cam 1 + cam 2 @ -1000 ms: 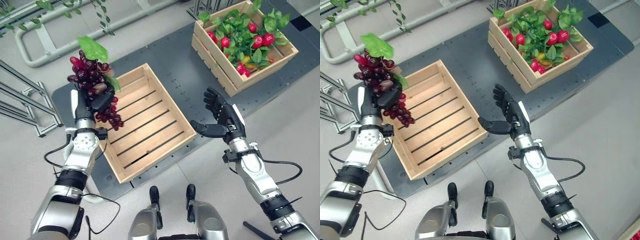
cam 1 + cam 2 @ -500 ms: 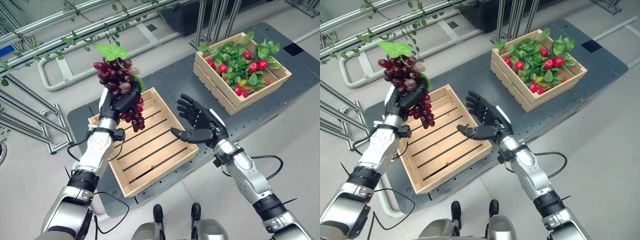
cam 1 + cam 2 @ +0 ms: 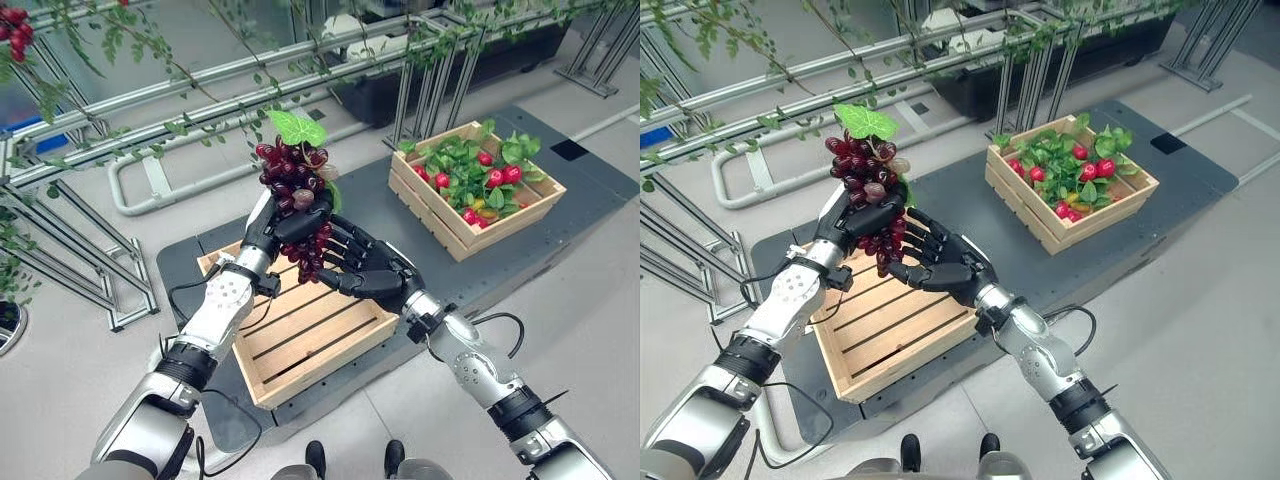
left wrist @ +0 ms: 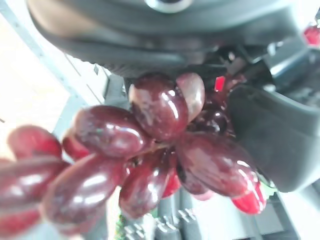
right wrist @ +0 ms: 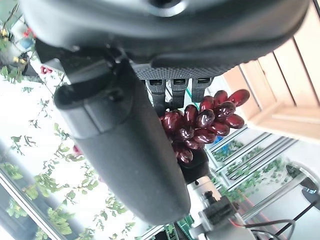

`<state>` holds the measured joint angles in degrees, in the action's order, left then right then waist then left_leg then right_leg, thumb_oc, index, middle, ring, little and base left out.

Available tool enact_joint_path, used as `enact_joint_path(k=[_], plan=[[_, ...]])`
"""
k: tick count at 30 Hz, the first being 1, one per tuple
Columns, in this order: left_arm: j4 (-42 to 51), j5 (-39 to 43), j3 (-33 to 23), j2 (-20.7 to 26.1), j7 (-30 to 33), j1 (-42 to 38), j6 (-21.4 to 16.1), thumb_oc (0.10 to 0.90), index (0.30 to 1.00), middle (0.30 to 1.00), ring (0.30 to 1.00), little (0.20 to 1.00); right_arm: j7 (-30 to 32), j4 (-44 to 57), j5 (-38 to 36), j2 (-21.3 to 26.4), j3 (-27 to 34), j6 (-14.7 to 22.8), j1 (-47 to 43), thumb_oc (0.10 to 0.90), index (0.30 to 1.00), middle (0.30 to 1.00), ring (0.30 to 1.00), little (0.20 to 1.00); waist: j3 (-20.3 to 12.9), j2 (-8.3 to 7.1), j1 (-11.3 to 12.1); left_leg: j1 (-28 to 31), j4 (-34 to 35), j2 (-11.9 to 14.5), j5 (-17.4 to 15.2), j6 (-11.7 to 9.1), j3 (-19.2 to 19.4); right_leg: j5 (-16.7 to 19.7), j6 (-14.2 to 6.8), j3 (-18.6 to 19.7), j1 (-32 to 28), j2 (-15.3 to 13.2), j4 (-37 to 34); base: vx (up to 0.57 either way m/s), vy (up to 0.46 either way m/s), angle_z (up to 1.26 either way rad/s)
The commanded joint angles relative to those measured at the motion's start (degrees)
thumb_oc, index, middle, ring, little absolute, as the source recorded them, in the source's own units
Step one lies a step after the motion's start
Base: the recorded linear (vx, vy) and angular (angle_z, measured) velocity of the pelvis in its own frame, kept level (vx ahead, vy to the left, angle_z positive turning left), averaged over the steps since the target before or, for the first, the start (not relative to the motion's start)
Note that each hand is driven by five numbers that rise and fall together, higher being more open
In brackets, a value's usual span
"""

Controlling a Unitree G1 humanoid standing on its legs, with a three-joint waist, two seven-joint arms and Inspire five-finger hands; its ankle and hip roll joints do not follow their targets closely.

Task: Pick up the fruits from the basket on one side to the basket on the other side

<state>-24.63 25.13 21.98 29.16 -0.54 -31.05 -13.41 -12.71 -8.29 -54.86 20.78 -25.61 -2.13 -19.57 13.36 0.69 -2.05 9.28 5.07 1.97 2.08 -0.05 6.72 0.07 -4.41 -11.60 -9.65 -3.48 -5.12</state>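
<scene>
grapes (image 3: 296, 200) at frame centre, clutched in left robot hand (image 3: 272, 222); right robot hand (image 3: 368, 272) spread wide, fingers touching the bunch.

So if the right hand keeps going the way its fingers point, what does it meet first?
Most likely the bunch of grapes held in the left hand. The right hand is open, its fingers reaching toward the bunch's lower end, though depth is hard to judge.
</scene>
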Motion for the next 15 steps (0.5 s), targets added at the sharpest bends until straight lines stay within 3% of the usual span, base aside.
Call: enact_joint_path(k=[1,15], plan=[[3.50,2.21,1.32,-3.29,-2.31,-4.42,-10.72,0.400,0.300,0.300,0.300,0.300,-2.18,0.60,-5.80,-6.02,-1.31,2.68,-2.20,0.800,0.900,0.900,0.900,0.900,-10.44,0.10,1.00,-0.04,-0.07,-0.80,-6.27,-1.76,-0.12,-2.91,0.80,0.00,0.28,-0.65,0.12,0.00,0.000,0.00],[4.32,1.35,3.45,-6.03,-4.47,-2.58,-9.54,0.400,0.300,0.300,0.300,0.300,-0.57,1.20,-9.64,-8.59,-0.75,3.17,-4.10,0.800,0.900,0.900,0.900,0.900,-11.37,-0.22,1.41,1.47,-0.07,-0.52,-6.83,-1.51,-0.37,-3.19,1.01,0.29,-0.93,-0.47,0.12,0.01,-0.003,0.00]])
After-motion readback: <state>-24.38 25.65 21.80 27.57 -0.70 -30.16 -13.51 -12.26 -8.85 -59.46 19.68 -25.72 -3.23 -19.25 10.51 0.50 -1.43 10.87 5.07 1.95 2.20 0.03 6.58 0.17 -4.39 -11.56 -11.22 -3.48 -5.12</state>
